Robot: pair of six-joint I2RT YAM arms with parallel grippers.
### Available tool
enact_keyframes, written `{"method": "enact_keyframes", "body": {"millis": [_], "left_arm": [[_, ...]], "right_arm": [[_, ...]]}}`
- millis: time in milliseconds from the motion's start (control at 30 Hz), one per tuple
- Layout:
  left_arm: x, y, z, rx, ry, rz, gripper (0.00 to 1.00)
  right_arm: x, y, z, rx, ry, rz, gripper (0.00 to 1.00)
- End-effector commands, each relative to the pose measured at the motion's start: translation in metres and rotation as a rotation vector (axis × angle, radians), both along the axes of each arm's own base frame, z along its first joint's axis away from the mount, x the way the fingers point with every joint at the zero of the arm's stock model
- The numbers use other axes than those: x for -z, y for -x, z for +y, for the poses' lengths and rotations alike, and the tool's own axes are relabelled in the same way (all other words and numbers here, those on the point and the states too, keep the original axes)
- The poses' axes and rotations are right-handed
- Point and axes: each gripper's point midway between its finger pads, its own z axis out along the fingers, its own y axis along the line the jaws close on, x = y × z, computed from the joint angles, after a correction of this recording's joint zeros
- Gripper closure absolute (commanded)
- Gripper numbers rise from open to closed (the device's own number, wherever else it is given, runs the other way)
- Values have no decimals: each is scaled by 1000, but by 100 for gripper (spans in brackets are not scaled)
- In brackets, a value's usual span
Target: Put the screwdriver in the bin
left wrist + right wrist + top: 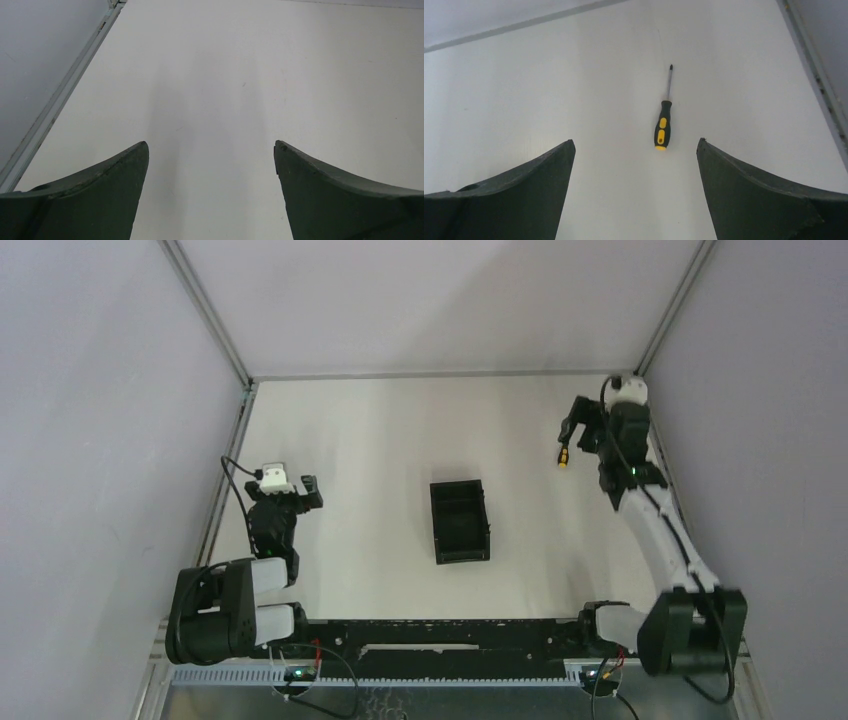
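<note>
The left hand (211, 143) gapes wide and empty at near left, the black bin (460, 522) stands mid-worktop (380, 430), and far right, well apart from it, the screwdriver (663, 122) lies flat before the right hand (635, 141), likewise wide open and empty.

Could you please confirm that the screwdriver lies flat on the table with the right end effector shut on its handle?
Not quite: the right end effector is open and clear of the screwdriver, as the right wrist view shows. The screwdriver does lie flat on the table.
</note>
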Motion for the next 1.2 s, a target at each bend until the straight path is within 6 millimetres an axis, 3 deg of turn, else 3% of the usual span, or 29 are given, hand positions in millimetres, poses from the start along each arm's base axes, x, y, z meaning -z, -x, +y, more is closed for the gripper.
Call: {"method": "enact_keyframes", "body": {"millis": [0,167,267,400,567,633,700,767,833,900,967,1033,1167], "left_arm": [[-29,-12,2,-4,-25,-82,0],[-29,-12,2,-5,-25,-83,0],[-29,-12,2,-4,-25,-83,0],[-29,-12,2,-4,-25,-82,0],[-29,-12,2,-5,-25,-82,0],[-29,-12,3,-5,-25,-83,0],[-29,-12,2,-5,-25,-82,0],[-29,-12,2,-5,-25,-83,0],[-28,-12,2,-4,-25,-81,0],[-29,-12,2,-4,-25,-82,0],[-29,-12,2,-4,-25,-82,0],[-29,-12,2,-4,-25,-83,0],[-29,-12,2,-5,-25,-82,0]], "right_arm": [[54,4,-2,57,-42,373,1],[72,-33,-4,76,-32,517,5],[94,-52,-7,89,-16,582,8],[132,-65,-10,107,3,693,13],[165,-80,-13,118,21,756,18],[174,-83,-28,151,17,773,21],[181,-83,-29,157,13,791,28],[187,-78,-30,168,4,816,42],[192,-71,-29,172,0,830,65],[191,-66,-31,178,6,833,85],[182,-66,-31,175,14,822,94],[164,-68,-33,172,22,788,100],[123,-68,-30,135,52,716,100]]}}
